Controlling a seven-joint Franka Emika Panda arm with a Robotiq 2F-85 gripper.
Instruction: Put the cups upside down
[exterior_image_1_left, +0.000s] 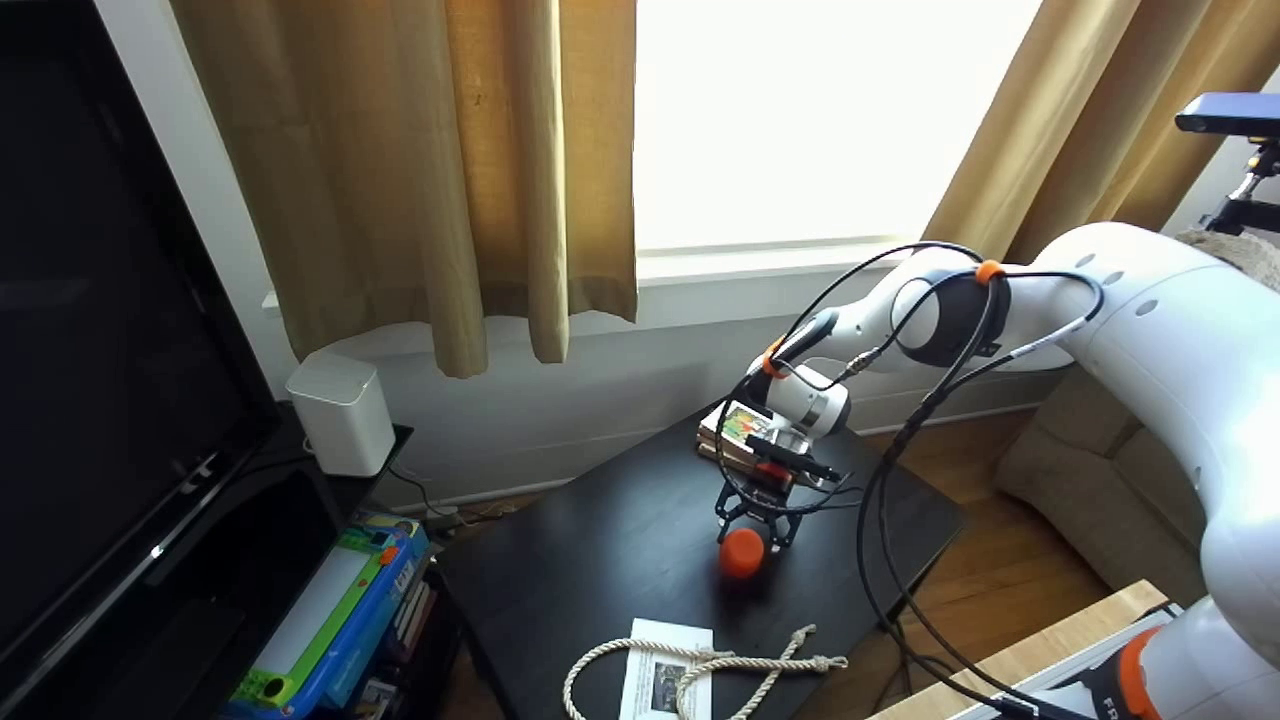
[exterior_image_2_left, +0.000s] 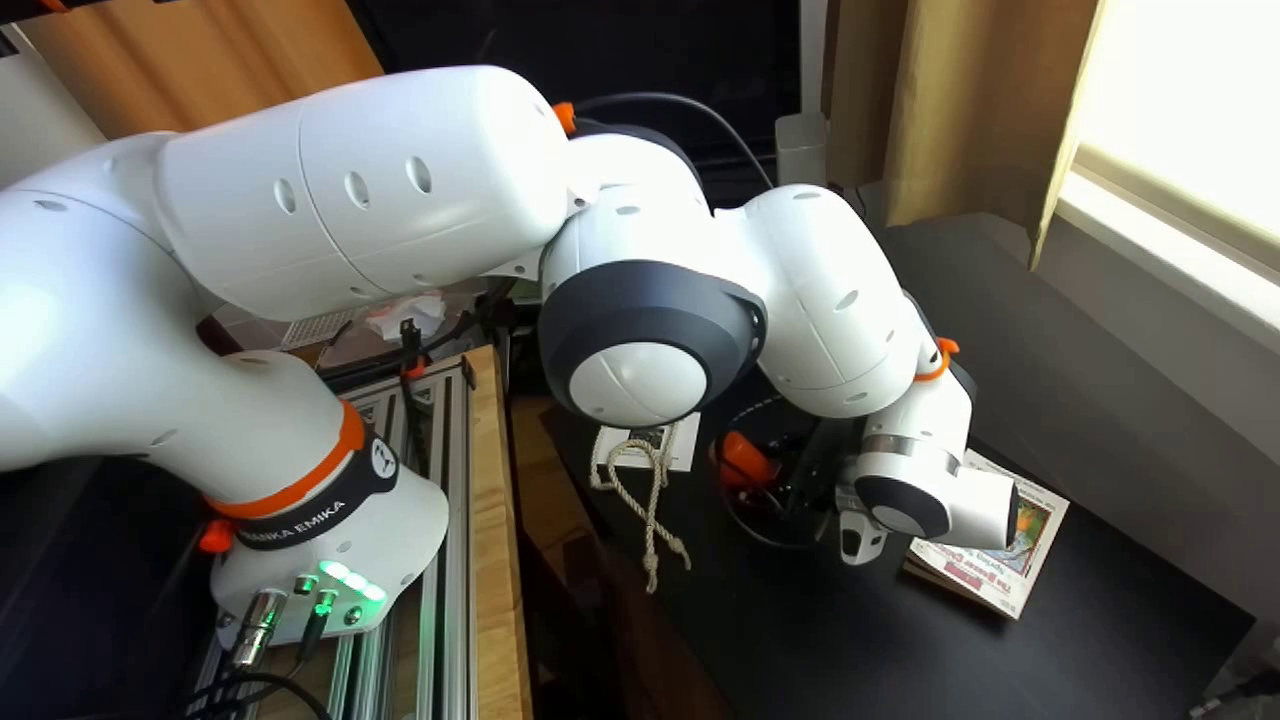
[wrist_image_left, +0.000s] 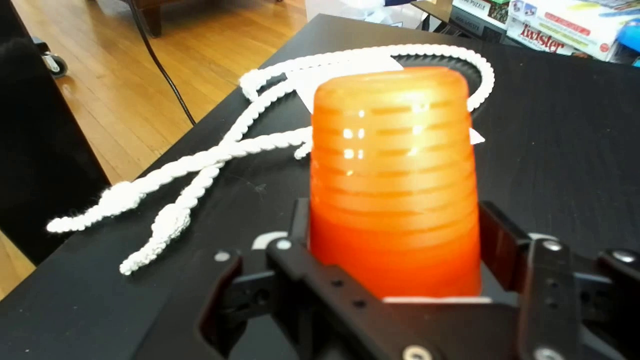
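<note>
The orange-red cup is translucent and ridged, with its narrower closed end up in the wrist view. My gripper has one black finger on each side of it, low on the cup, and both pads meet its sides. The cup's lower rim is hidden behind the gripper. In an exterior view the cup shows in front of my gripper, low over the black table. In an exterior view the cup is partly hidden by cables and the arm. I cannot tell whether it touches the table. No other cup shows.
On the black table lie a cream rope and a white printed card beyond the cup. Books lie behind the gripper, by the wall. Loose black cables hang from the arm.
</note>
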